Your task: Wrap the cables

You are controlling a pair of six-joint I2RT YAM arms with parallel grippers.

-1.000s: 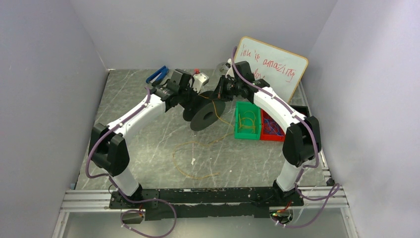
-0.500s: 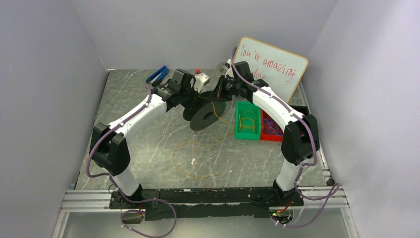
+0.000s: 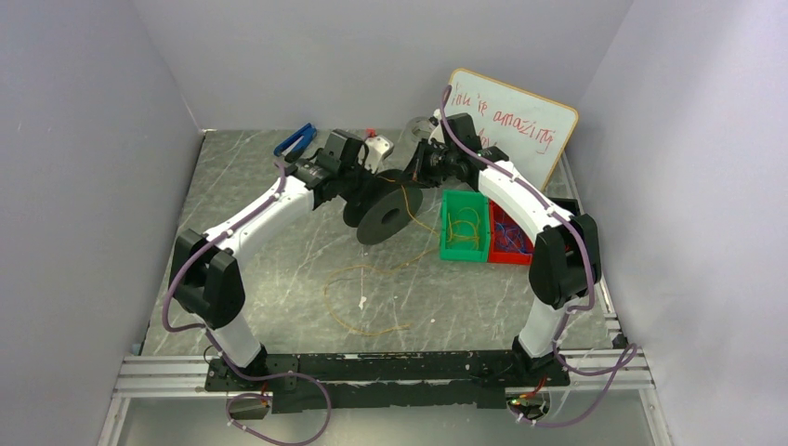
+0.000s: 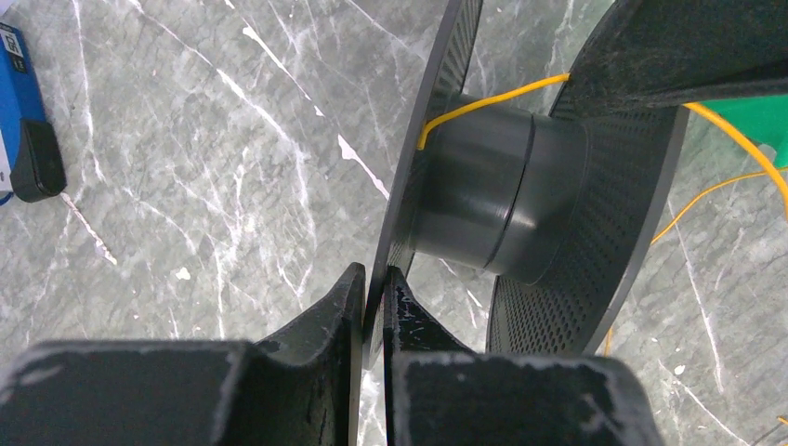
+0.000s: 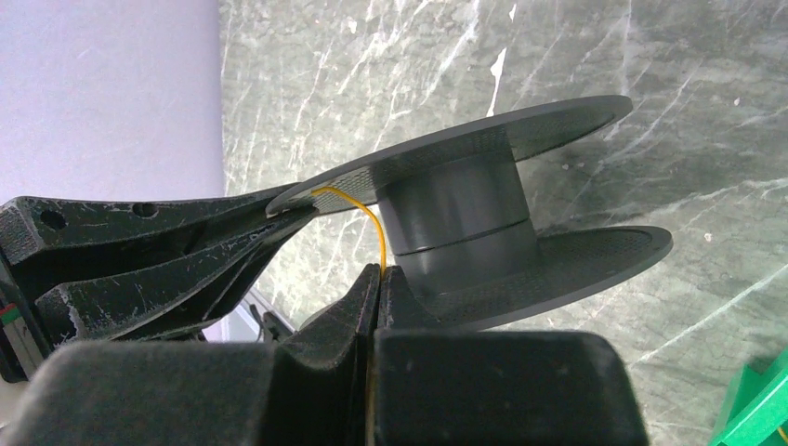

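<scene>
Status: left jaws are pinched shut on the rim of one flange of the black spool point(image 4: 492, 200), and it looks held clear of the tabletop point(image 3: 279, 251), centre-far. Right jaws are fully closed on the yellow cable point(image 5: 376, 237), tips just beside the hub.

Delta over the last second is small. My right wrist has shifted slightly right and rolled a bit. The spool and left arm haven't visibly moved. The slack loops of cable on the tabletop, nearer than the spool, keep the same shape, so no real length has been pulled in.

From my right tips the cable runs up to the flange edge beside my left fingers point(image 5: 186, 237). In the left wrist view one strand crosses the top of the hub, with no stacked turns.

My read: very early in the wrap, at the start of a winding stroke, not the end. Nearly all the length is still off the spool. More yellowish cable sits in the green bin point(image 3: 449, 249) to the right.

Risk: the strand could slip off the hub while tension is this low.
</scene>
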